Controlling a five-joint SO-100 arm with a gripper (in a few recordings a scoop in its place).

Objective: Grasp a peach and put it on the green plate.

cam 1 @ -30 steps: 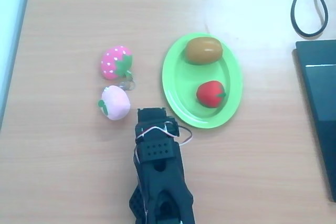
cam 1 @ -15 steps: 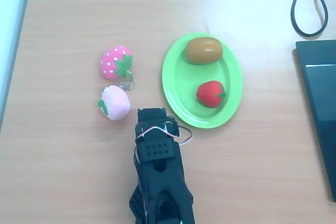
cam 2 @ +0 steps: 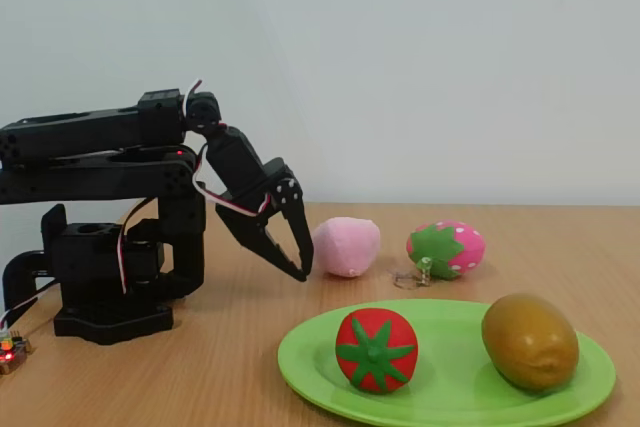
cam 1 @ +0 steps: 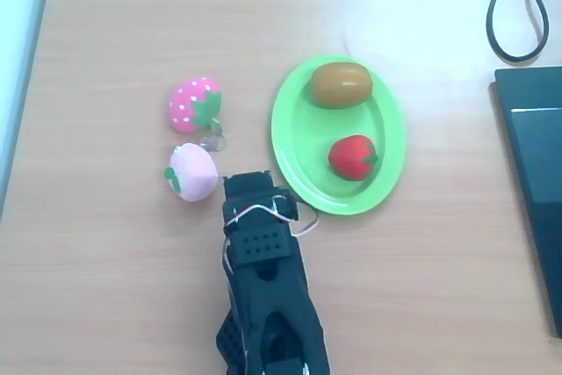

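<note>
1. The fingers look closed together and hold nothing; they have edged forward toward the peach, tips low and just beside it.
2. The peach sits on the desk, left of the plate, ungrasped.

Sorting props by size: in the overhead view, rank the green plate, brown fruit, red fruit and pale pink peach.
1. Lime-green oval plastic plate, clearly largest.
2. Brown oval toy fruit.
3. Pale pink soft toy peach and red toy fruit with green leaf look alike; unranked.
</note>
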